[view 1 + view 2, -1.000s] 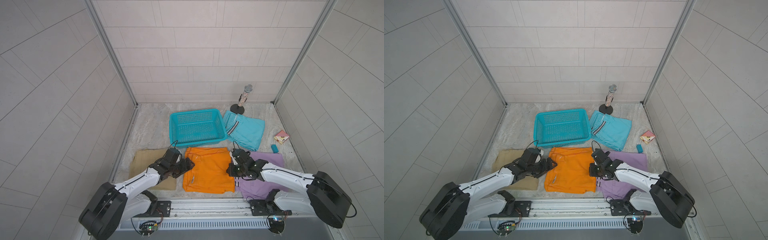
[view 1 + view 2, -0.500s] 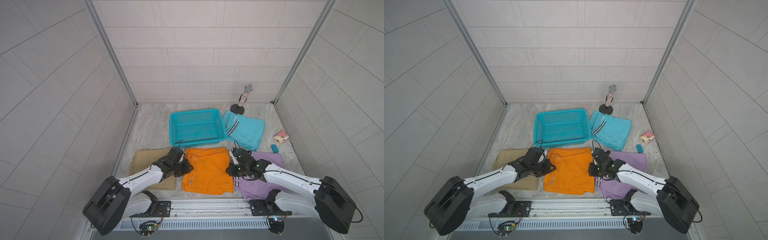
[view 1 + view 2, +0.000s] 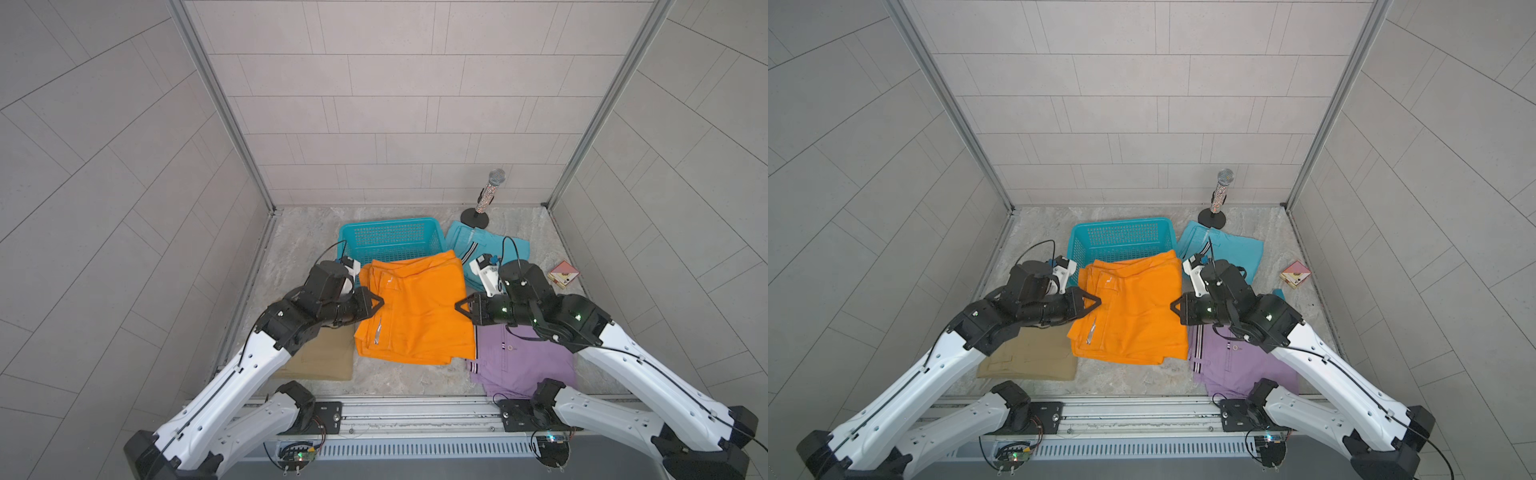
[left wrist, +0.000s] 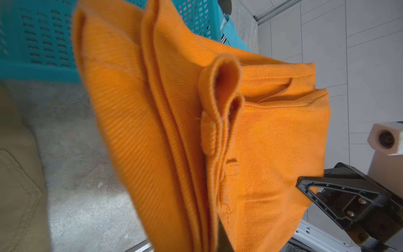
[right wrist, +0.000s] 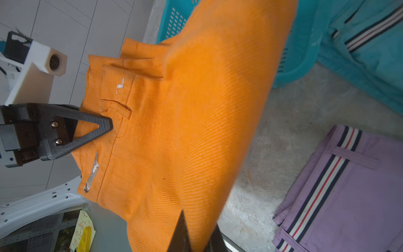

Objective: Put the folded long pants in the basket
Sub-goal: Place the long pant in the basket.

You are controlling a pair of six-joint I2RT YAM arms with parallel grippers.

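- The orange pants (image 3: 415, 311) are held up between the two arms, above the table (image 3: 307, 241), and they are folded in several layers.
- The left gripper (image 3: 376, 304) is closed on the left edge of the orange pants. In the right wrist view, its black triangular finger lies on top of the cloth, next to a belt loop.
- The right gripper (image 3: 460, 308) is closed on the right edge of the same pants. In the left wrist view, one of its fingers presses on the cloth from above.
- In both top views, the far edge of the orange pants covers the near rim of the basket (image 3: 390, 222). The rest of the cloth hangs in front of the basket, over the table.
- The basket stands at the back of the table and I see nothing inside the part that shows.
- The khaki pants (image 3: 324, 357) lie flat on the table under the left arm, partly hidden by it.
- The lilac pants (image 3: 523, 357) lie flat under the right arm, with the striped trim toward the orange pants.
- The turquoise pants (image 3: 490, 245) lie just beside the basket on its right.
- A microphone (image 3: 490, 191) on a round stand is behind the turquoise pants, and a small box (image 3: 563, 274) lies near the right wall.
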